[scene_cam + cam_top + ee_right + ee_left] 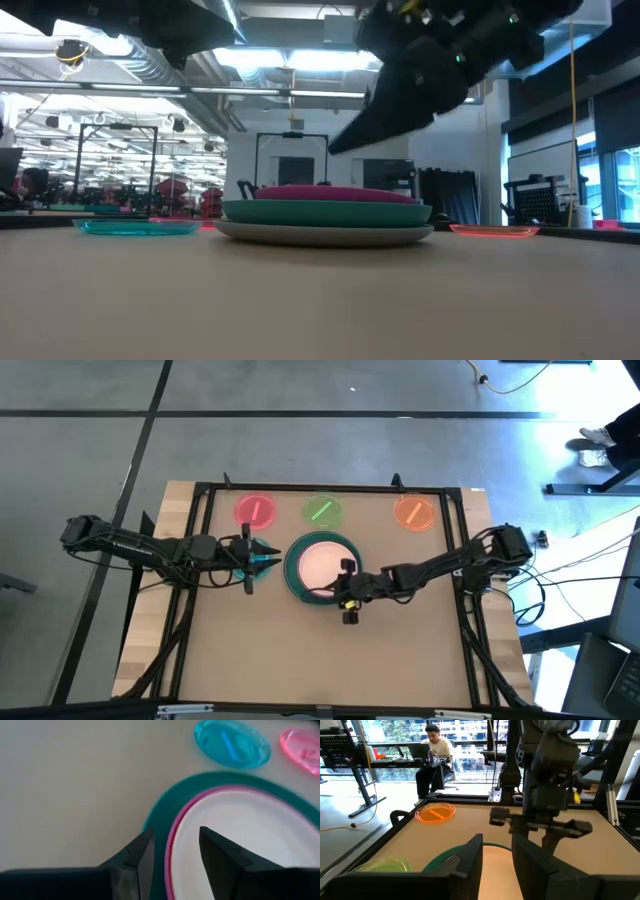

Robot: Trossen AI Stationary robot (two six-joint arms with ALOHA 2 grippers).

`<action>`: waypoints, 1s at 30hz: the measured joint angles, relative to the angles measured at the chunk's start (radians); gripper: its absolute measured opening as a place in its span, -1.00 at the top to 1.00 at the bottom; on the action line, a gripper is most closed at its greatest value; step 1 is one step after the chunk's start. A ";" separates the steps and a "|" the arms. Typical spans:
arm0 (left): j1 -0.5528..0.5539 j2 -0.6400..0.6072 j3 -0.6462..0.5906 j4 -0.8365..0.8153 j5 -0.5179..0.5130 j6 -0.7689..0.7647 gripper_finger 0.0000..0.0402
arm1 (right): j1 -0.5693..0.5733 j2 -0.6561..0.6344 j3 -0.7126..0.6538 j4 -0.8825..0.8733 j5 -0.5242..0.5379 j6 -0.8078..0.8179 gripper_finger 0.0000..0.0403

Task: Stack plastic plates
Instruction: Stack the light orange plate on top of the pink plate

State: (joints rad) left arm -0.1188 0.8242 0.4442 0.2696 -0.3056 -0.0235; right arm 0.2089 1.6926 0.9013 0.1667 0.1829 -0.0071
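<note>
A stack of plates (322, 565) stands mid-table: a grey plate (325, 236) on the table, a teal one (325, 212) on it, then a pink one (172, 835) with a cream one (240, 835) on top. A small teal plate (268, 570) lies flat left of the stack. Small red (255, 510), green (322, 510) and orange (412, 512) plates lie along the far edge. My left gripper (497, 850) is open and empty over the small teal plate, pointing at the stack. My right gripper (175, 840) is open and empty above the stack's near rim.
A black frame (330, 488) borders the tabletop. Bare table lies between the stack and the near edge (320, 660). A person (434, 755) sits at a desk beyond the table's right side.
</note>
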 joint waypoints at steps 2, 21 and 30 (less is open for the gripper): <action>0.000 0.000 0.000 0.000 0.000 0.000 0.52 | 0.000 0.027 -0.001 0.001 0.006 0.006 0.27; 0.000 0.000 0.000 0.000 0.000 0.000 0.52 | 0.000 0.079 0.046 0.022 0.062 0.003 0.27; 0.000 0.000 0.000 0.000 0.002 -0.001 0.52 | -0.014 0.079 0.010 -0.001 0.078 0.009 0.27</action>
State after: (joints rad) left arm -0.1188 0.8242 0.4442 0.2695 -0.3035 -0.0242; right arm 0.1948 1.7718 0.9117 0.1658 0.2611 0.0024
